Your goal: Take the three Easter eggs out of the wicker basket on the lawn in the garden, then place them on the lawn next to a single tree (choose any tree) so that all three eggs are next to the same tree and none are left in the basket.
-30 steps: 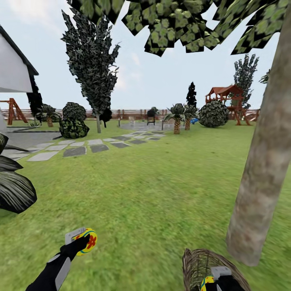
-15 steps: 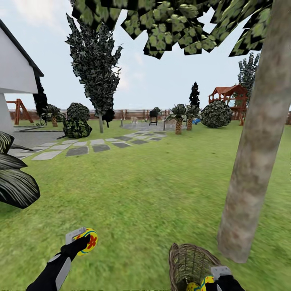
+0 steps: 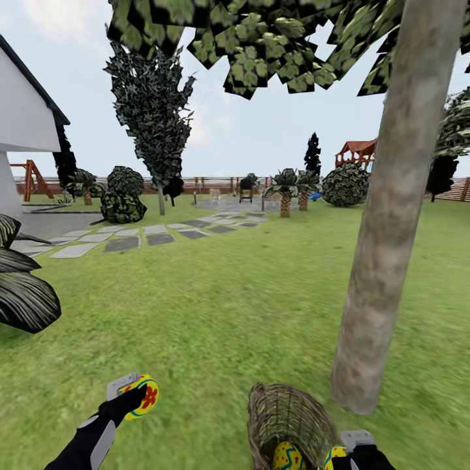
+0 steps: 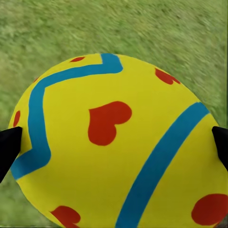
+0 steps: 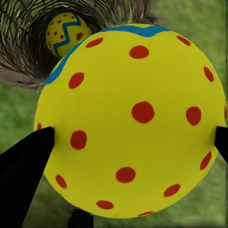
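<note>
Open lawn (image 3: 215,307) stretches ahead between the two arms, with bare grass from the left gripper (image 3: 134,395) out to the paving slabs (image 3: 121,244). On the right the tree trunk (image 3: 385,215) rises just beyond the basket (image 3: 287,418), blocking that side. The basket stands upright on the grass just beside the right gripper (image 3: 349,450). Dark striped leaves (image 3: 23,294) crowd in at the far left.

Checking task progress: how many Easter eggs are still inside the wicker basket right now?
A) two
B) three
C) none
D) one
D: one zigzag egg lies inside the wicker basket, while the left gripper and right gripper each grip an egg.
</note>
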`<state>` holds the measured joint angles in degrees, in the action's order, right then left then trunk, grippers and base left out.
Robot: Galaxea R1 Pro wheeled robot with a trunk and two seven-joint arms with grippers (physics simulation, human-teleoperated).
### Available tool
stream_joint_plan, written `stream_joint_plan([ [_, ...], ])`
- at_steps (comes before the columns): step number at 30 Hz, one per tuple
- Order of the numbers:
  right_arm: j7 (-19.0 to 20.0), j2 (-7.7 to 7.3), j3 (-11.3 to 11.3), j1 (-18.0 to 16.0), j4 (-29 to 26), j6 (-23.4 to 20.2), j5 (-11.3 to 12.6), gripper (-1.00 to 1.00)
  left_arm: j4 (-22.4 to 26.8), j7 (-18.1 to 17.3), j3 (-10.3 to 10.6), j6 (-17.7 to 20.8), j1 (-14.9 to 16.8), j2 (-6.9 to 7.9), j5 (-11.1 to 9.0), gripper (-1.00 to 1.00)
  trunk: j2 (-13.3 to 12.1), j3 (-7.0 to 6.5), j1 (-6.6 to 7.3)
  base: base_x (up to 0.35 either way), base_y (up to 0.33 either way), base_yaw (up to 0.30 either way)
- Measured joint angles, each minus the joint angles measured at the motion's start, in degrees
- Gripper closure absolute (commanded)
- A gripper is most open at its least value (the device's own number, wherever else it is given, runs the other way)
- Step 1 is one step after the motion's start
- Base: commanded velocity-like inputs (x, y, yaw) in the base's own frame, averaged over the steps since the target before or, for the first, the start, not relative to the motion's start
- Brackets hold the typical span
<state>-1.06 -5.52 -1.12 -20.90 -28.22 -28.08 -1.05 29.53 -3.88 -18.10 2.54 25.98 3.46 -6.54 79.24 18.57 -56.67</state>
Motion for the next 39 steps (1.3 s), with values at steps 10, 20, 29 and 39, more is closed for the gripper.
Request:
stream_joint_plan([
  [10, 0.00, 0.09, -0.14, -0.01, 0.02, 0.02, -0.12, 1.00, -0.13, 0.00, -0.05, 0.00, -0.01, 0.01, 0.08, 1.00, -4.01, -1.80, 2.20, -0.188, -0.278, 0.060],
  [20, 0.41, -0.08, -0.14, 0.00, 0.00, 0.09, -0.04, 1.00, -0.14, 0.00, -0.10, 0.00, 0.01, 0.04, 0.05, 1.00, -8.03, -3.59, 4.41, -0.163, -0.258, 0.128],
  [29, 0.26, 0.00, -0.09, 0.00, 0.01, 0.12, -0.04, 1.00, -0.13, 0.00, -0.41, -0.13, 0.00, 0.15, -0.34, 1.00, -11.64, -5.21, 6.39, -0.032, -0.028, 0.000],
  [39, 0.26, 0.09, -0.16, 0.00, 0.00, 0.09, -0.08, 1.00, -0.14, 0.00, -0.19, -0.10, 0.00, 0.18, -0.04, 1.00, -15.65, -7.01, 8.57, -0.213, -0.223, 0.000],
])
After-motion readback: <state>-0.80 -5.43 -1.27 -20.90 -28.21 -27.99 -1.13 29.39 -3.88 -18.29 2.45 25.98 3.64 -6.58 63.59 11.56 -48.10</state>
